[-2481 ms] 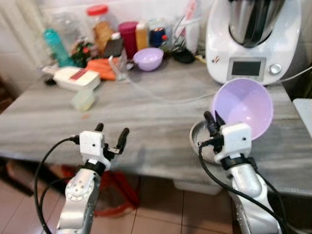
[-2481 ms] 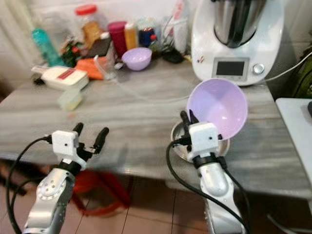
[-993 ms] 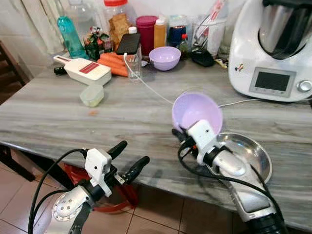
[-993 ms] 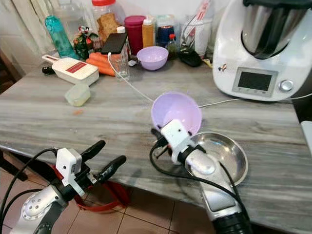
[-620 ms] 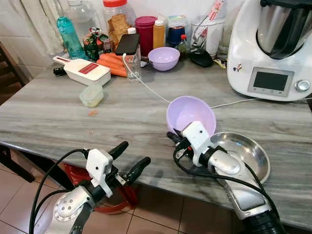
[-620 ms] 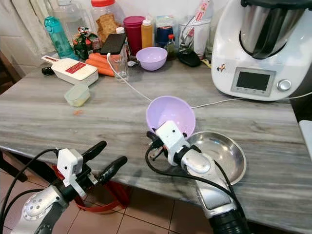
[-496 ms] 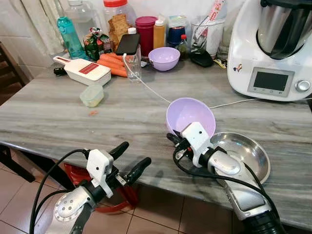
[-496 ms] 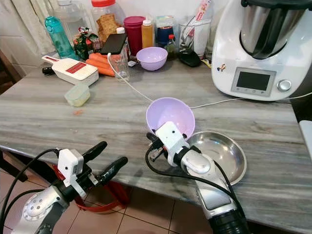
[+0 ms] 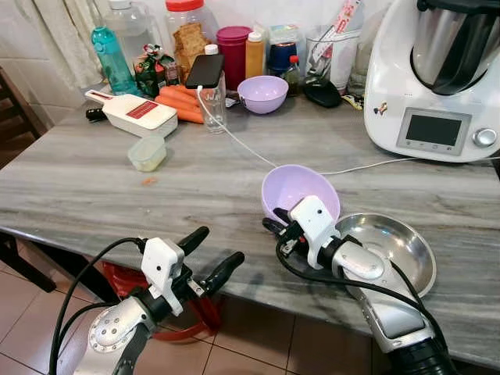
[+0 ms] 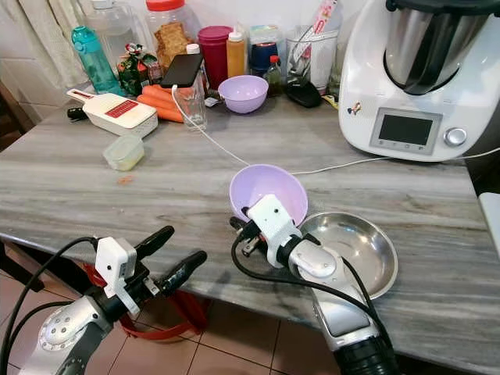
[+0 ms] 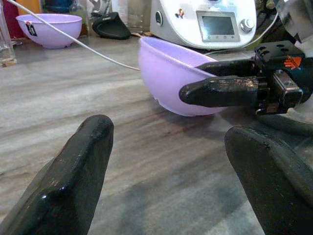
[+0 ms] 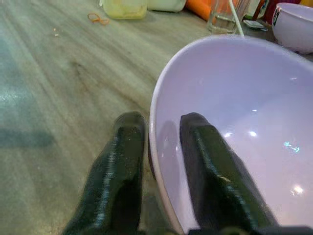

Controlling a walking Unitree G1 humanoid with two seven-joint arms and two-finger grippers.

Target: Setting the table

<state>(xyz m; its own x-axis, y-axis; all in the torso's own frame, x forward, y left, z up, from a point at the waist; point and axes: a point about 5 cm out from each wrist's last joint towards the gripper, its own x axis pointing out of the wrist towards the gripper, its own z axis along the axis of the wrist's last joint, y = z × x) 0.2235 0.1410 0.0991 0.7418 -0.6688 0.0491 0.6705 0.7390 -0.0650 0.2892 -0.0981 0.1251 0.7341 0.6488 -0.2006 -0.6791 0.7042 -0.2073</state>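
Lowered from its earlier raised tilt, lilac bowl (image 9: 299,190) now hangs, still tilted, just above the grey table (image 9: 94,183) beside a steel dish (image 9: 388,251), its rim pinched by the right gripper (image 12: 161,161); left gripper (image 9: 209,254) waits, fingers spread, holding nothing.

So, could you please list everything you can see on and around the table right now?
Lilac bowl: 1, near table edge, rim pinched by right gripper, beside the steel dish.
Second lilac bowl: 1, at the back.
Steel dish: 1, silver, front right.
Kitchen machine: 1, white, back right.
White cable: 1, running across the table.
Phone: 1, black, propped on a glass.
Carrots: orange, back left.
White slicer: 1, red label.
Small tub: 1, pale green.
Teal bottle: 1, back left.
Table: grey wood grain.
Left gripper: open, over the front edge.
Right gripper: shut on bowl rim.
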